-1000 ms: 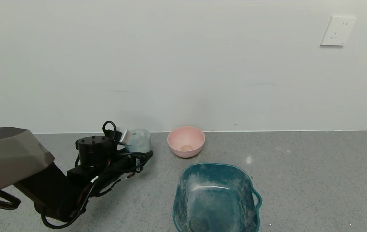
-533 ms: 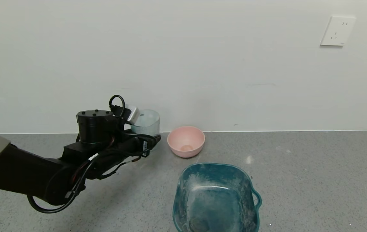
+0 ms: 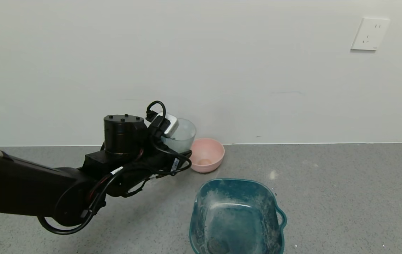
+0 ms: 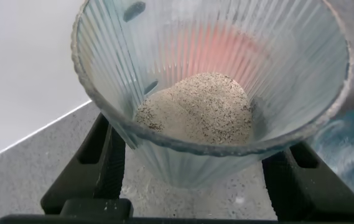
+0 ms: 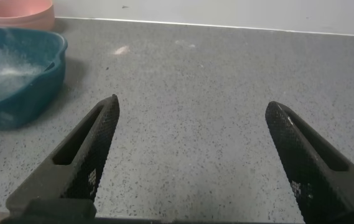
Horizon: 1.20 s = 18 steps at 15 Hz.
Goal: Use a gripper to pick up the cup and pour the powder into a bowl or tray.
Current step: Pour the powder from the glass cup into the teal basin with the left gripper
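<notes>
My left gripper (image 3: 181, 151) is shut on the cup (image 3: 184, 135), a clear ribbed tumbler, and holds it upright above the grey counter, just left of the pink bowl. In the left wrist view the cup (image 4: 214, 68) fills the frame between the two black fingers (image 4: 105, 165), and a mound of pale sandy powder (image 4: 198, 109) lies in its bottom. The teal basin (image 3: 236, 182) stands in front and to the right of the cup, dusty inside. My right gripper (image 5: 192, 106) is open over bare counter, away from the basin (image 5: 15, 93).
A small pink bowl (image 3: 206, 155) with an orange-tan spot inside sits against the wall, right beside the held cup. The white wall runs close behind, with a socket (image 3: 369, 34) high on the right. Grey counter stretches right of the basin.
My left arm has lifted the cup off the counter and carried it up and to the right, close to the pink bowl. The basin and pink bowl have not moved.
</notes>
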Each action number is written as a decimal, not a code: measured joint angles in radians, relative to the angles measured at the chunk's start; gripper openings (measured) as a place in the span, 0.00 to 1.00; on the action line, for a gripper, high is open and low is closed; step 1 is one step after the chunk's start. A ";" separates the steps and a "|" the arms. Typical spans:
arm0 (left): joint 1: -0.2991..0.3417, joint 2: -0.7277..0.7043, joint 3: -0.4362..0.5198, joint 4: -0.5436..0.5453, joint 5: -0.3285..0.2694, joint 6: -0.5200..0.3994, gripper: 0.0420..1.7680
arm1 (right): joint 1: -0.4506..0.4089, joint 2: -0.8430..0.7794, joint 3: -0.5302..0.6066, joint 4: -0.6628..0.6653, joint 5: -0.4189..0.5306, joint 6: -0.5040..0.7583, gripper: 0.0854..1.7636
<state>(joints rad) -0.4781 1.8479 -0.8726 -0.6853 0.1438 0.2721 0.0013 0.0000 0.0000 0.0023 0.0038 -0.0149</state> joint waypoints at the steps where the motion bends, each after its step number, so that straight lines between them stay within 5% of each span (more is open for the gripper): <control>1: -0.014 -0.003 -0.006 0.013 0.004 0.039 0.71 | 0.000 0.000 0.000 0.000 0.000 0.000 0.97; 9: -0.150 -0.009 -0.091 0.153 0.089 0.193 0.71 | -0.001 0.000 0.000 0.000 0.000 0.000 0.97; 14: -0.237 0.009 -0.109 0.157 0.202 0.299 0.71 | -0.001 0.000 0.000 0.000 0.000 0.000 0.97; 18: -0.282 0.036 -0.125 0.157 0.233 0.372 0.71 | -0.001 0.000 0.000 0.000 0.000 0.000 0.97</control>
<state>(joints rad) -0.7600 1.8834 -0.9977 -0.5287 0.3770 0.6440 0.0004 0.0000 0.0000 0.0023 0.0038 -0.0153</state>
